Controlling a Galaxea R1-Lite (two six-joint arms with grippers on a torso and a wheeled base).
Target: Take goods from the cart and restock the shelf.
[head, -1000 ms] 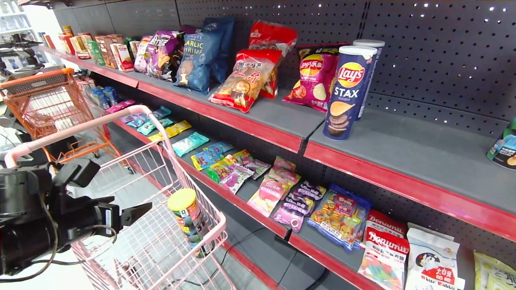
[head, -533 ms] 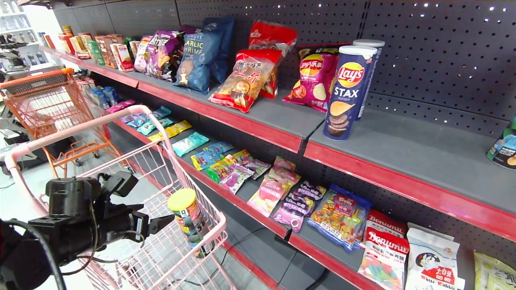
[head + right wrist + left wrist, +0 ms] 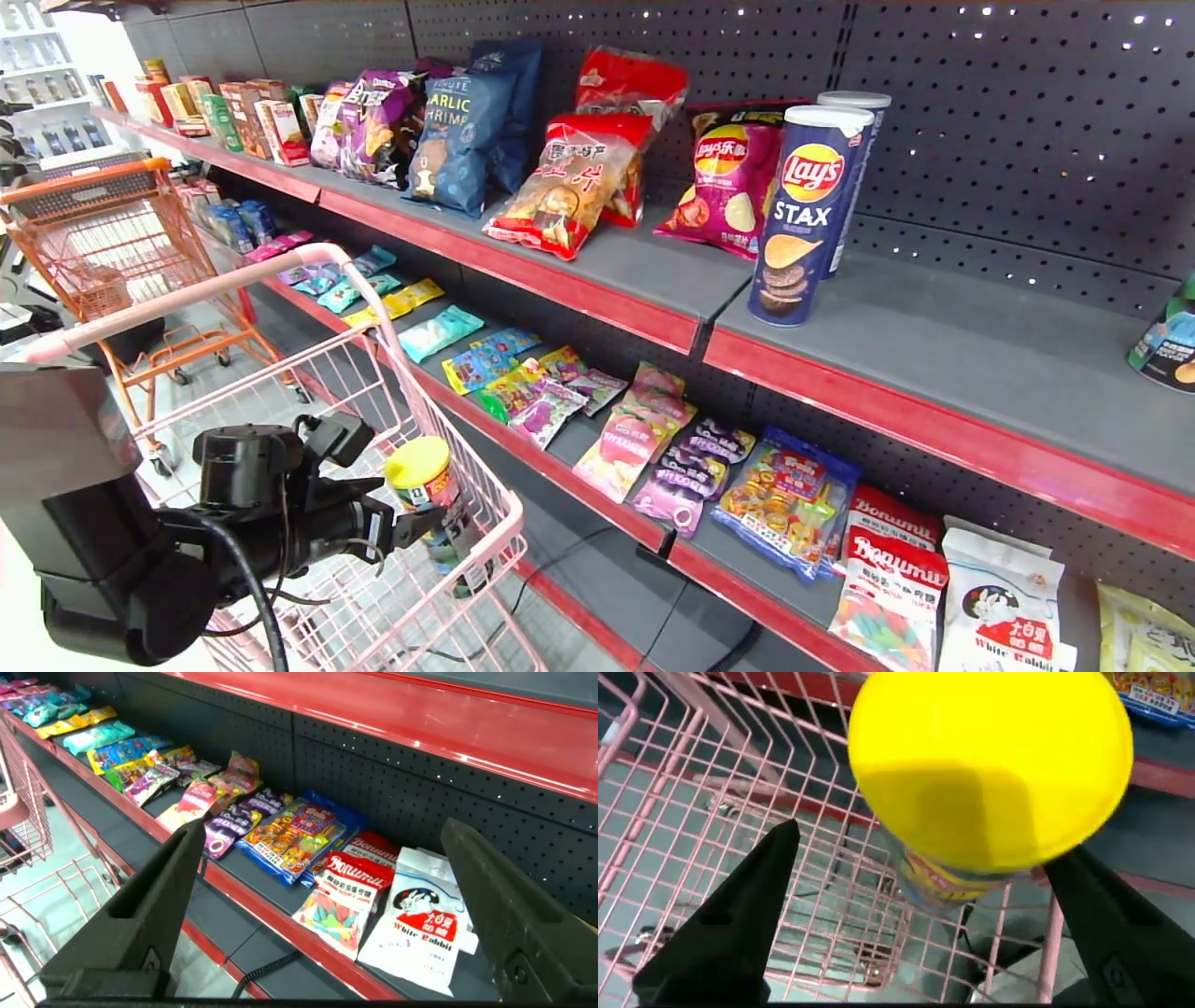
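Can (image 3: 420, 467) is stood upright in the front corner of the cart (image 3: 505, 528). The left gripper (image 3: 924, 849) is spread wide on both sides of it, nothing clamped, apparently lined up for a side grasp.

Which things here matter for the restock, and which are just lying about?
Job: yellow-lid can, pink cart, left hand, upper shelf.
Lying about: orange cart, candy bags, chip bags, navy cans.
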